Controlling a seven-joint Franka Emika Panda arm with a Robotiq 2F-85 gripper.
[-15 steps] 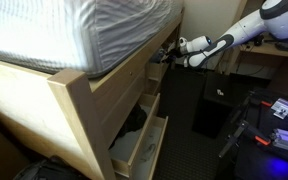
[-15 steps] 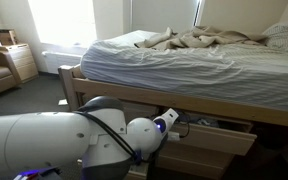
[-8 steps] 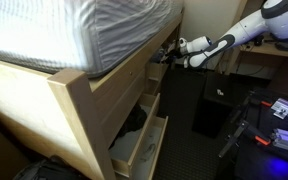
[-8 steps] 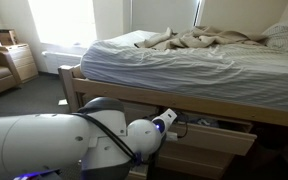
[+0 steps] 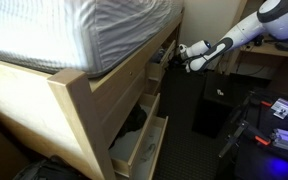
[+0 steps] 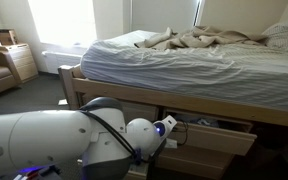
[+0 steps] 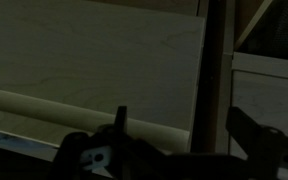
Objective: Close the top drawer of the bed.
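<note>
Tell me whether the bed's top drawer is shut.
Open. In both exterior views the top drawer juts out from the bed frame, with a gap showing behind its front panel.

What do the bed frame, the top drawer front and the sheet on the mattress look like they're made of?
Bed frame: pale matte wood or veneer, going by its tan, chunky posts. Top drawer: seemingly the same light wood, plain flat front. Sheet: fabric, finely striped and softly creased.

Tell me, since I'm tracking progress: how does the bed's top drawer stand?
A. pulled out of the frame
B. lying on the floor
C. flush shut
A: in an exterior view the top drawer juts out from the frame of the bed, with the gripper close by.
</note>
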